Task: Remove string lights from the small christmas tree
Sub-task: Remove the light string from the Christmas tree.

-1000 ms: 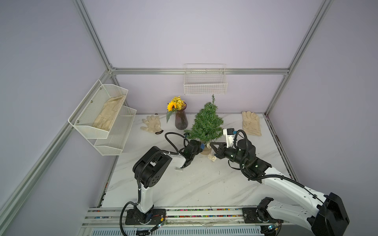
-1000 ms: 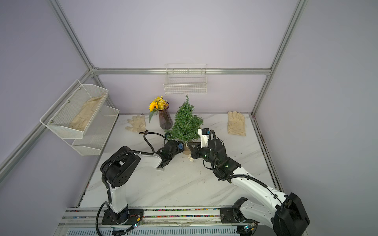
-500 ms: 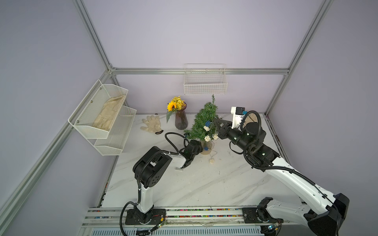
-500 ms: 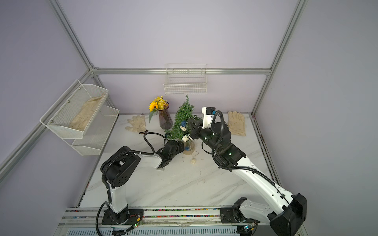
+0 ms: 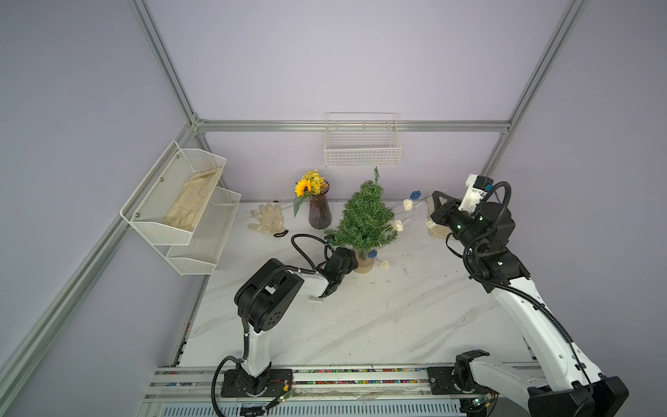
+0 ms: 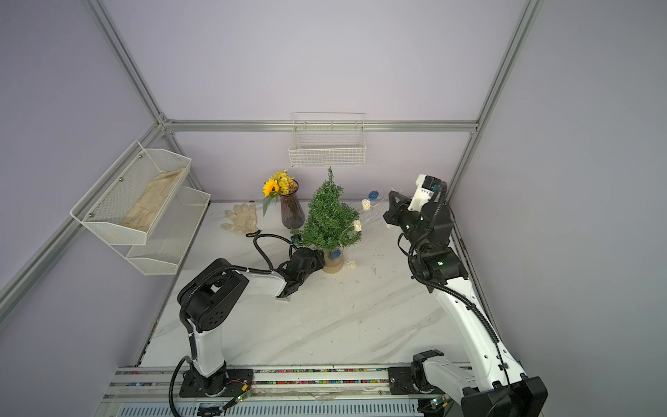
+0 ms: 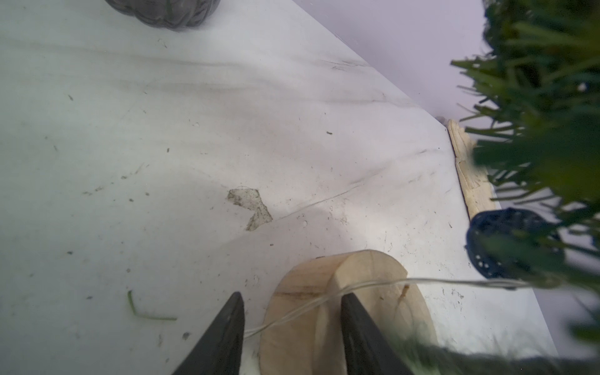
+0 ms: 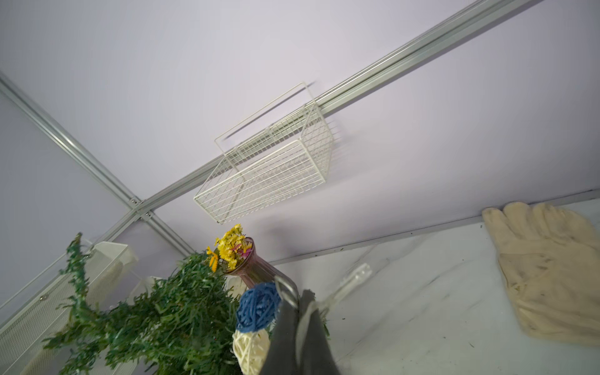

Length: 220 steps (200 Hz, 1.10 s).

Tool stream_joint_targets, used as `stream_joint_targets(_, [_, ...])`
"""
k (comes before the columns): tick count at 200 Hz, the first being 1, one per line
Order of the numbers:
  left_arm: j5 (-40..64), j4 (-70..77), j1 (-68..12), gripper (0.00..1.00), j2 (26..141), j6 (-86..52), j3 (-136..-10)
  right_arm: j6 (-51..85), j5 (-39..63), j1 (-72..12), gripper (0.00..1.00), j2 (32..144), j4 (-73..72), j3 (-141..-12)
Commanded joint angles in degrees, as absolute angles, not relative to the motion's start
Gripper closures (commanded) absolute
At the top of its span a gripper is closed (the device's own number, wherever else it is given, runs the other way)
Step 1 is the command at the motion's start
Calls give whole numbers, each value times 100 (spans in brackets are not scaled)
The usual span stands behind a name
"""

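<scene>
String lights of thin pale wire with small woven cream-white and blue balls: where did they lie at this step? (Trainee)

Part of the strand hung in the air between the small bushy green christmas tree on its round tan base and the right pincer. The remainder was not yet off. One cream ball lay against the lower foliage and a blue ball hung at the base. Another cream ball rested on the white marbled desk just beside the base. In the left wrist view the wire crossed the base. (Instructor)

What was the state of each pincer? (Trainee)

The right pincer was closed with the wire pinched between its fingers, and a blue ball and a cream ball sat just beside them. It was held high and out to the tree's side. The judged reason: the strand lifts clear of the branches instead of dragging through them. The left pincer was low at the base, jaws part-way apart. The wire ran between them and nothing was seen clamped. Contact with the base could not be confirmed. (Instructor)

Why was the left pincer placed there? (Trainee)

Judged as a brace. A light tree tips toward a sideways pull, and the wire at the base could drag it across the desk. (Instructor)
</scene>
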<state>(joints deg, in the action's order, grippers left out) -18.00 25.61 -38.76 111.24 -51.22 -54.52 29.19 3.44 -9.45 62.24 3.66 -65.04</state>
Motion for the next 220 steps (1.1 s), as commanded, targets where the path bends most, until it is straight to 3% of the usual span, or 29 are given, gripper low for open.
stream_joint_targets(1, [-1872,2174,-3854,53,11086,-4926,-5269,3285,668,-468,100,6221,441,-6390])
stream_joint_targets(71, [-1811,2239,-3832,53,11005,-4905,-5222,3652,1033,176,100,7156,100,-6483])
stream_joint_targets(122, [-1812,2226,-3816,54,10977,-4819,-5273,4060,3532,158,100,6771,-706,-6308])
stream_joint_targets(220, [-1749,2306,-3819,54,11058,-4960,-5191,3769,5012,-911,100,6109,-974,-5858])
